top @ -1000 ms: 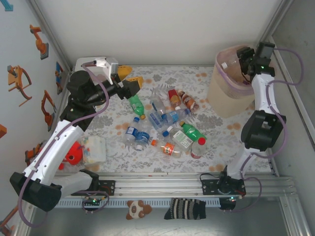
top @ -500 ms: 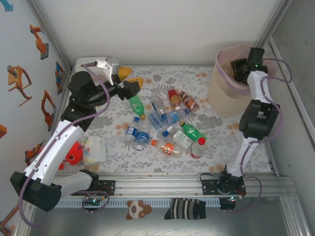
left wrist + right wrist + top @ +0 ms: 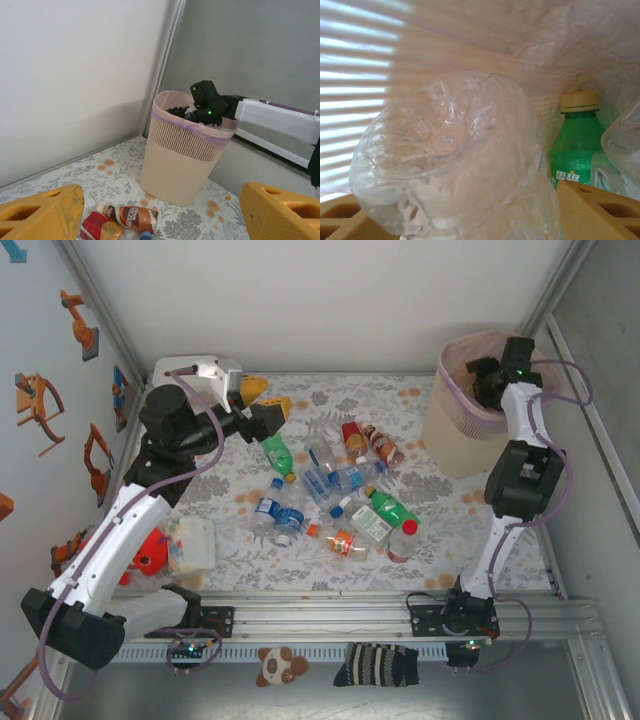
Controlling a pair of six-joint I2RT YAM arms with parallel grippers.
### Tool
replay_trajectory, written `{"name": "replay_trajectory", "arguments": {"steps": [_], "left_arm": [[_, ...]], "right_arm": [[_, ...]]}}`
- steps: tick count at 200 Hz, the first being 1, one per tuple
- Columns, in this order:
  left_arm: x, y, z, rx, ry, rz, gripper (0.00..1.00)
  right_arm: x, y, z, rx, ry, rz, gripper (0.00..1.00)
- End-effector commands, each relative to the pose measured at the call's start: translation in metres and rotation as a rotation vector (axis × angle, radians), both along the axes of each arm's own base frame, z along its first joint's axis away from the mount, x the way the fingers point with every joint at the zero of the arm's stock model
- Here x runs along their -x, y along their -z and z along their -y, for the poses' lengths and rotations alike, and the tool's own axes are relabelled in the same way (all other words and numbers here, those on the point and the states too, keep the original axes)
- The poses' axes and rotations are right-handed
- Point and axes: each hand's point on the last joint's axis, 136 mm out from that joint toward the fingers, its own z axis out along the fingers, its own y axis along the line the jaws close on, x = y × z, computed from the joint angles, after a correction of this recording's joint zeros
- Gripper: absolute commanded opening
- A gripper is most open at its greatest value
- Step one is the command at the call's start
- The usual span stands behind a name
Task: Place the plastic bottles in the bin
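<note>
- The bin (image 3: 455,445) stands far right; the right gripper (image 3: 480,378) fills much of its mouth, with a clear bottle (image 3: 450,155) and a green bottle (image 3: 575,150) crowded beneath.
- Scattered bottles (image 3: 335,485) clutter the middle of the table (image 3: 445,498).
- Bare table shows between that pile and the bin.
- A clear box (image 3: 190,540) blocks the near left.

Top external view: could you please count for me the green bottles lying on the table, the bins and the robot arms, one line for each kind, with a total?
Green bottles on the table: 2
Bin: 1
Robot arms: 2
Total: 5
</note>
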Motion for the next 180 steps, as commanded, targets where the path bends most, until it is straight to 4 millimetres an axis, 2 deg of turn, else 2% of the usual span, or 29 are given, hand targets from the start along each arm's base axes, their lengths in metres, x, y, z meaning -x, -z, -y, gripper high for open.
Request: {"name": "replay_trajectory", "arguments": {"steps": [1, 54, 123, 158, 180], "left_arm": [[0.000, 0.002, 0.002, -0.003, 0.005, -0.008, 0.81], [-0.001, 0.004, 0.001, -0.007, -0.001, -0.016, 0.80], [-0.002, 0.009, 0.000, -0.016, -0.014, -0.034, 0.80], [-0.006, 0.015, 0.000, -0.023, -0.026, -0.061, 0.80], [-0.015, 0.026, -0.002, -0.053, -0.066, -0.116, 0.79]], "right_arm": [[0.006, -0.034, 0.003, 0.021, 0.024, 0.043, 0.77], [0.020, -0.078, 0.004, 0.050, 0.037, 0.111, 0.78], [0.049, -0.139, 0.003, 0.121, 0.045, 0.211, 0.78], [0.063, -0.161, 0.000, 0.157, 0.031, 0.250, 0.78], [0.073, -0.173, -0.002, 0.186, 0.012, 0.275, 0.77]]}}
